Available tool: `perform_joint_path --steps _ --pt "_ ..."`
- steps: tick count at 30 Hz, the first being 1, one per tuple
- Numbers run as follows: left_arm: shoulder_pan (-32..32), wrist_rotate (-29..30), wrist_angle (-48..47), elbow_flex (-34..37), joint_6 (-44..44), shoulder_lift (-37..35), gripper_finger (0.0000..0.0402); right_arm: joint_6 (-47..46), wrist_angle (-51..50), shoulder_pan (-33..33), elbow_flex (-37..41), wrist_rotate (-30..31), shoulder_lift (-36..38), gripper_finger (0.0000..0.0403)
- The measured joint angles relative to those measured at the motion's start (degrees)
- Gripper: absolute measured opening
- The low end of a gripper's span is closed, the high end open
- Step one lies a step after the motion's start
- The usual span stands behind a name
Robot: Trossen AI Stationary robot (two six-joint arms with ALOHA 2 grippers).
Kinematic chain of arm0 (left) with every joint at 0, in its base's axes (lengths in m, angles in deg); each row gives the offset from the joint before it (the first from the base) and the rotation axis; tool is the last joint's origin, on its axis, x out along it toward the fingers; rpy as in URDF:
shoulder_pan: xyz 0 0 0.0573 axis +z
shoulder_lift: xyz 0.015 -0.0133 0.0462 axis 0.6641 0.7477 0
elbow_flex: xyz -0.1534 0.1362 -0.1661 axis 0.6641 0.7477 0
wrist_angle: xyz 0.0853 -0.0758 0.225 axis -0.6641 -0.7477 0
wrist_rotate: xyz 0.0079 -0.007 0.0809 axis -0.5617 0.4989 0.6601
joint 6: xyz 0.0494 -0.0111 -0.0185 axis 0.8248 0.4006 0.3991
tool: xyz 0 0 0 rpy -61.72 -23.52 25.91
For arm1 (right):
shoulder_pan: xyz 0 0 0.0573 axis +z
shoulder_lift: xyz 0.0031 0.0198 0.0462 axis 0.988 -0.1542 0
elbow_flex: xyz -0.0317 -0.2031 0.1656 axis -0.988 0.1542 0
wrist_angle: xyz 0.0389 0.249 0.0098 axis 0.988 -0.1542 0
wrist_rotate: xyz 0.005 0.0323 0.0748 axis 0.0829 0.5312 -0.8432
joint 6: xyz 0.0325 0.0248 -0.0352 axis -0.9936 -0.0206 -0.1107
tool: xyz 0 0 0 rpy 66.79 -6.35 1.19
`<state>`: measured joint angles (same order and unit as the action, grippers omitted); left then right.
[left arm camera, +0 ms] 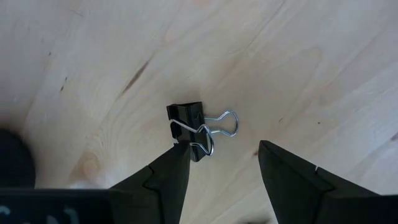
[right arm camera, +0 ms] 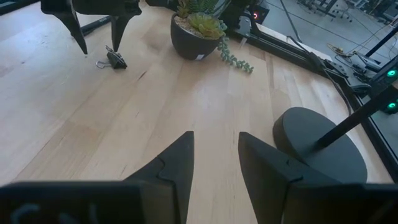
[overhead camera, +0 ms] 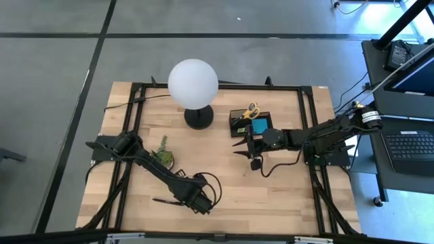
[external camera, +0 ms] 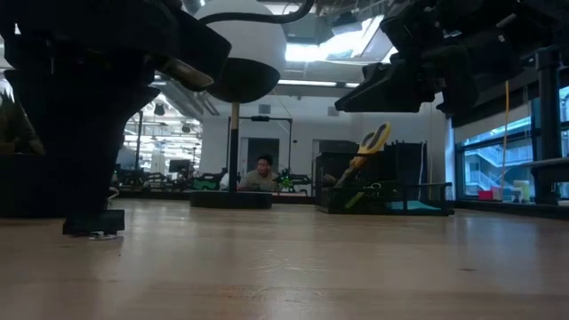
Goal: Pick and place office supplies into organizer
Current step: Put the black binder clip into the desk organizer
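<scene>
Organizer (overhead camera: 239, 122), the biggest of the task's things, sits on the table just beside the lamp's round base (overhead camera: 199, 116); scissors (overhead camera: 251, 110) with yellow handles stand propped in it and a blue sticky-note pad (overhead camera: 259, 126) lies in it, both looking already stowed. Over its near edge hangs the right gripper (overhead camera: 245, 144), fingers parted to a middling gap with nothing between them. Well apart, toward the front of the table and past the potted plant (overhead camera: 163, 155), the left gripper (left arm camera: 221, 163) hovers with its fingers partly open and empty above a lone binder clip (left arm camera: 188, 129). One fingertip (left arm camera: 177, 155) overlaps the clip in the wrist view; contact cannot be told. The clip is probably very light, stiff and springy, with a smooth black body that could skate on the wood if nudged. I would pinch across the black body, since the thin wire loops (left arm camera: 225, 122) swivel and would likely slip.
</scene>
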<state>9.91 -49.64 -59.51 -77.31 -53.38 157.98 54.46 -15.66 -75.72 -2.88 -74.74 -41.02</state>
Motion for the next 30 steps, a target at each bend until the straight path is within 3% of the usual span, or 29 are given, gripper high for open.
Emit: perform_joint_path --steps 12,30 --pt "0.00 2.32 0.02 0.00 1.41 0.00 0.0184 -0.09 0.01 0.00 0.00 0.00 0.00 0.0129" --pt "0.86 1.31 -0.02 1.19 -0.13 0.20 0.0184 -0.02 0.02 0.00 0.00 0.00 0.00 0.0129"
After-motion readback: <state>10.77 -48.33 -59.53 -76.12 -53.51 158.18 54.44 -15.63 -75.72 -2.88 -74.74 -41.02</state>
